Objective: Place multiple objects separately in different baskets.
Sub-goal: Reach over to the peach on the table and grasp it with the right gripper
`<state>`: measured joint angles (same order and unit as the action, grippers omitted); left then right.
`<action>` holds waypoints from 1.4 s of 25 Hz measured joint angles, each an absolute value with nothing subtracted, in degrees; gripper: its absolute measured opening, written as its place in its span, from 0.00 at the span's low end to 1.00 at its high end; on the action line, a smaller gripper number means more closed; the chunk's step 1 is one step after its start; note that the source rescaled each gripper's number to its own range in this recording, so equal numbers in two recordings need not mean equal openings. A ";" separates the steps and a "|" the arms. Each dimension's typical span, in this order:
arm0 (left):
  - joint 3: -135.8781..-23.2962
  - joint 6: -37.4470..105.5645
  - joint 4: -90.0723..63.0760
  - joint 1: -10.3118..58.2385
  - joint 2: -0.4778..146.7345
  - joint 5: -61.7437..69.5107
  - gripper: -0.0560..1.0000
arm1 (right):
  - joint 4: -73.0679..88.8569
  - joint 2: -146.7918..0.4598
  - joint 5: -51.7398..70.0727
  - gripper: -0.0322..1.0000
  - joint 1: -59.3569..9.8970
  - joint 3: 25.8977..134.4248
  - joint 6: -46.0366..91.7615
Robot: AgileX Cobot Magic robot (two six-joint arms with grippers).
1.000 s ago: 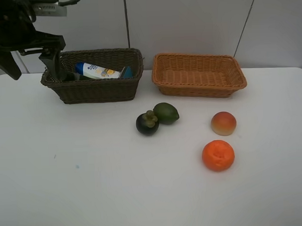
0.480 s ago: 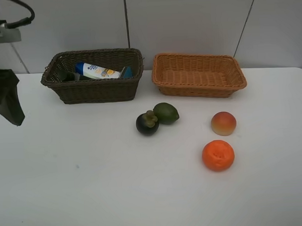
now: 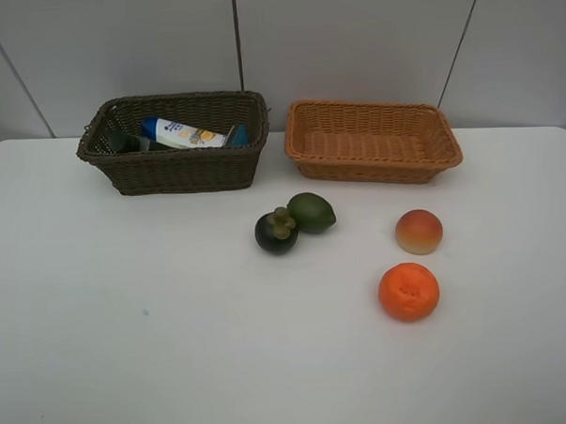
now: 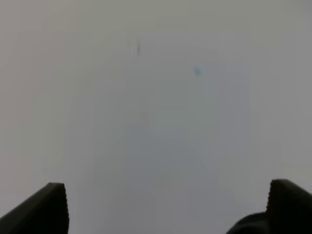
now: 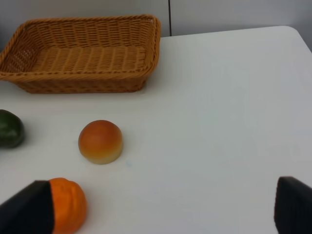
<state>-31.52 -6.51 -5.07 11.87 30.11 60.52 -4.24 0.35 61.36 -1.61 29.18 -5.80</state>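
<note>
The dark brown basket (image 3: 173, 170) holds the white blue-capped bottle (image 3: 187, 133) and the dark green pump bottle (image 3: 120, 141); the marker and case are hidden. The light orange basket (image 3: 375, 166) holds nothing; it also shows in the right wrist view (image 5: 83, 83). On the table lie the mangosteen (image 3: 275, 231), green citrus (image 3: 313, 211), peach (image 3: 419, 231) and orange (image 3: 409, 291). My right gripper (image 5: 161, 209) is open and empty, high above the table and well back from the peach (image 5: 100, 141) and orange (image 5: 68, 204). My left gripper (image 4: 165, 209) is open and empty over bare table. Neither arm shows in the exterior view.
The white table (image 3: 128, 322) runs to a grey panelled wall (image 3: 351, 40) behind the baskets. The two baskets stand side by side at the back. The citrus (image 5: 9, 128) sits at the edge of the right wrist view.
My left arm has pulled away from the dark brown basket, moved left and towards the front, and left the exterior view. The fruits and baskets have not moved.
</note>
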 joint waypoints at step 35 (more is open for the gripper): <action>-29.32 3.87 -5.50 11.49 -0.33 60.98 0.99 | -4.24 0.35 61.36 1.00 -1.61 29.18 -5.80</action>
